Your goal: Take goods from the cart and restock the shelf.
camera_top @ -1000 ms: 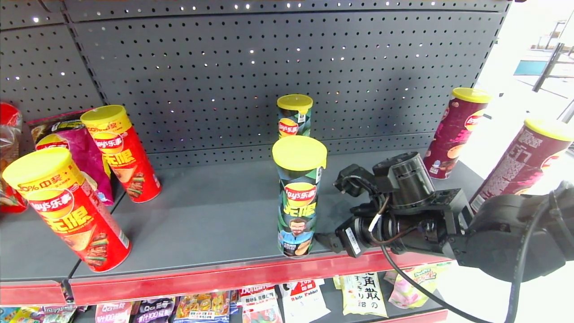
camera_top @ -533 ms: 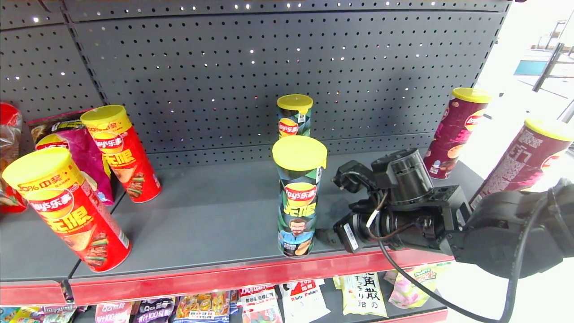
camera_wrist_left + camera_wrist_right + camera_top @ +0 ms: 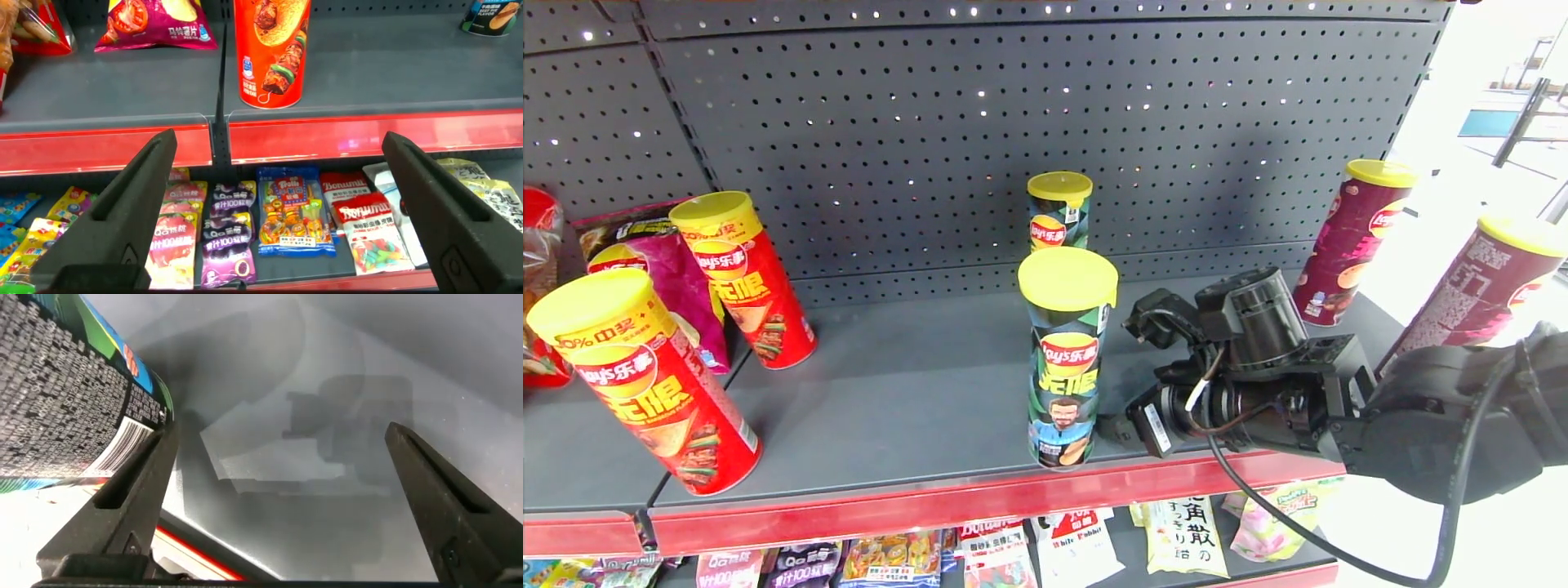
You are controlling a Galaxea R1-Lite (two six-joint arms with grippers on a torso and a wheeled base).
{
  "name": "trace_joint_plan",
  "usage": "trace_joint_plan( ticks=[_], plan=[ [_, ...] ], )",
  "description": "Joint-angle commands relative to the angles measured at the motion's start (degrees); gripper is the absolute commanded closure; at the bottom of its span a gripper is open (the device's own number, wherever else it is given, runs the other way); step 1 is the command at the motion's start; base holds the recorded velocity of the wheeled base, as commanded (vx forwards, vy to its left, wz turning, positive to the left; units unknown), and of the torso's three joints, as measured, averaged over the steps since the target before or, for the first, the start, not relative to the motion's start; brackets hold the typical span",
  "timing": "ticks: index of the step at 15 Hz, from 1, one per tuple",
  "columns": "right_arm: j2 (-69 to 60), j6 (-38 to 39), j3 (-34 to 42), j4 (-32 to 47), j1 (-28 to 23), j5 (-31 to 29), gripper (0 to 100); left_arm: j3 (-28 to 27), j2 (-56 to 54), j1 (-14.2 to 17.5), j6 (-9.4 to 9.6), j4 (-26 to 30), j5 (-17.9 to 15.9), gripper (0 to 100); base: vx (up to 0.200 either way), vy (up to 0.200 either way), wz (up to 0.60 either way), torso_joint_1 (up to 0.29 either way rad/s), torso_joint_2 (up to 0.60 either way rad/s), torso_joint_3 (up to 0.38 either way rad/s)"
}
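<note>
Right gripper (image 3: pixel 279 433) fingers stood apart just beside green can (image 3: pixel 1066 359) at shelf (image 3: pixel 890 408) front edge. Judged best: straight pull-back, without clipping can. Left gripper (image 3: pixel 278 147) fingers apart too.

Front green can (image 3: pixel 1067 359) hides the base of rear green can (image 3: pixel 1058 211).

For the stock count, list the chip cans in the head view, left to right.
Front red can → rear red can → rear green can → front green can → rear maroon can → near maroon can.
</note>
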Motion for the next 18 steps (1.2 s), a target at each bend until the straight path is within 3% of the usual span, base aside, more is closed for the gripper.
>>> trace_joint_plan(
  ticks=[1, 18],
  plan=[
    [-0.03, -0.02, -0.02, -0.04, 0.36, 0.02, 0, 0.00, -0.02, 0.01, -0.01, -0.01, 0.06, 0, 0.000, 0.000, 0.00, 0.000, 0.00, 0.000],
    [0.15, 0.07, -0.10, -0.48, 0.45, 0.02, 0, 0.00, -0.02, 0.01, -0.01, -0.01, -0.03, 0, 0.000, 0.000, 0.00, 0.000, 0.00, 0.000]
  ],
)
